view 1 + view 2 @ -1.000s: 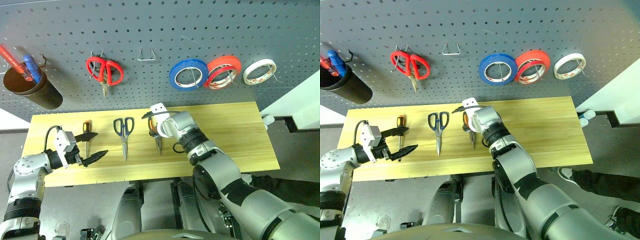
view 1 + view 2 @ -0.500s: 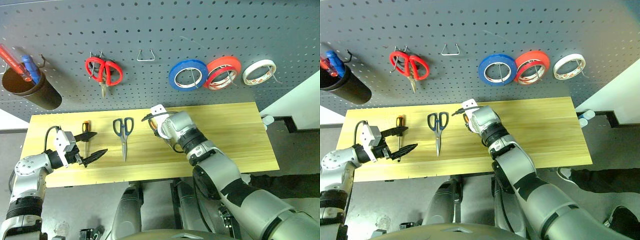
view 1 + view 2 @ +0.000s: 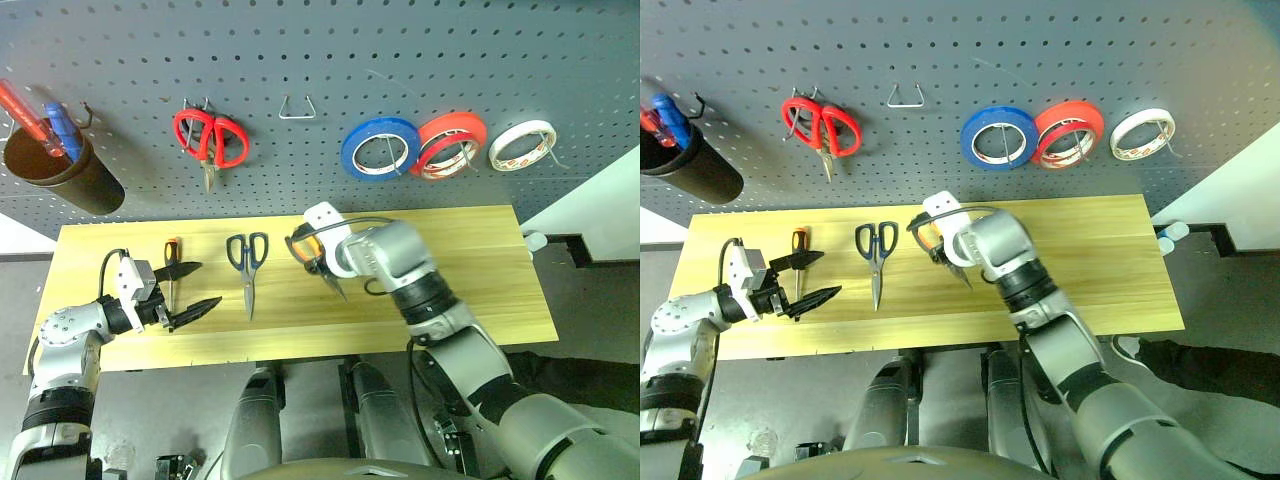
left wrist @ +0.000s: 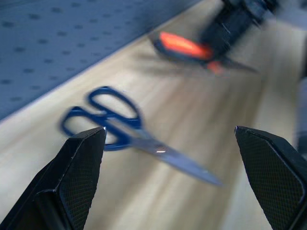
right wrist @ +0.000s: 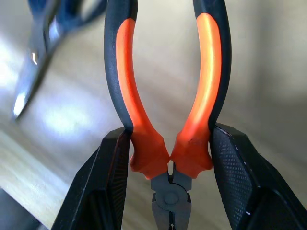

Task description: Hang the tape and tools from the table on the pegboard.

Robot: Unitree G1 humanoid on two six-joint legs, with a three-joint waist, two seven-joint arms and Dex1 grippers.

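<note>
Pliers are clamped in my right gripper, fingers pinching the orange-and-black handles just above the pivot, handles running away from the wrist and the nose pointing back toward it. In the head views they hang over the middle of the table, nose tilted down and toward my right. The pegboard lies up and away from that hand, and the empty wire hook sits almost straight above it, between the red-handled scissors and the blue roll. I judge the next move turns on getting the handle loop over that hook, so the long axis needs to swing more upright first. Right arm is plainly the one for it.

Left gripper hangs with its fingers spread wide, holding nothing, beside the screwdriver near the table's left end. The blue-handled scissors lie flat between the two hands, blades toward me. The red tape is already on the board next to the white roll.

Versus a second ago: the pliers were flat on the wood with the right gripper open over them; now gripped and lifted clear. Left hand and everything else unchanged.
</note>
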